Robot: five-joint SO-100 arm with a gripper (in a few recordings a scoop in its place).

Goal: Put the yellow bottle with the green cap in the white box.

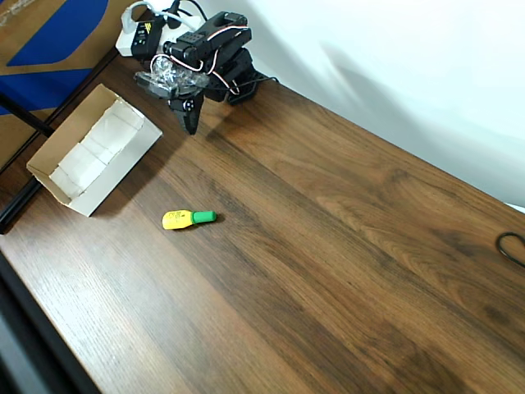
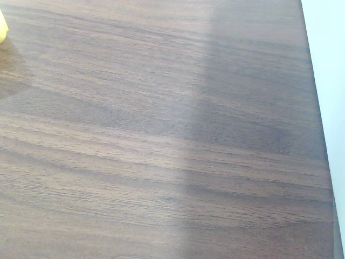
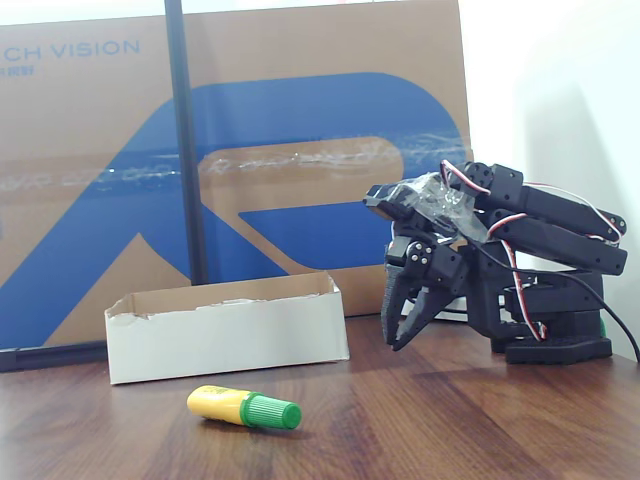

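Observation:
The yellow bottle with the green cap (image 1: 187, 218) lies on its side on the wooden table, cap pointing right in the overhead view. From the fixed view the bottle (image 3: 243, 407) lies in front of the white box (image 3: 228, 335). The open-top box (image 1: 94, 152) sits near the table's left edge. My gripper (image 1: 194, 125) hangs folded back at the arm's base, tips down, above the table and right of the box, well clear of the bottle. In the fixed view the gripper (image 3: 400, 338) has its fingertips together and holds nothing. A yellow sliver of the bottle (image 2: 2, 29) shows at the wrist view's top left edge.
A blue-and-brown cardboard sheet (image 3: 300, 150) stands behind the table, with a black pole (image 3: 185, 150) in front of it. A white adapter and cables (image 1: 135, 37) lie by the arm's base. A black cable loop (image 1: 513, 246) sits at the right edge. A white wall (image 2: 329, 81) borders the table.

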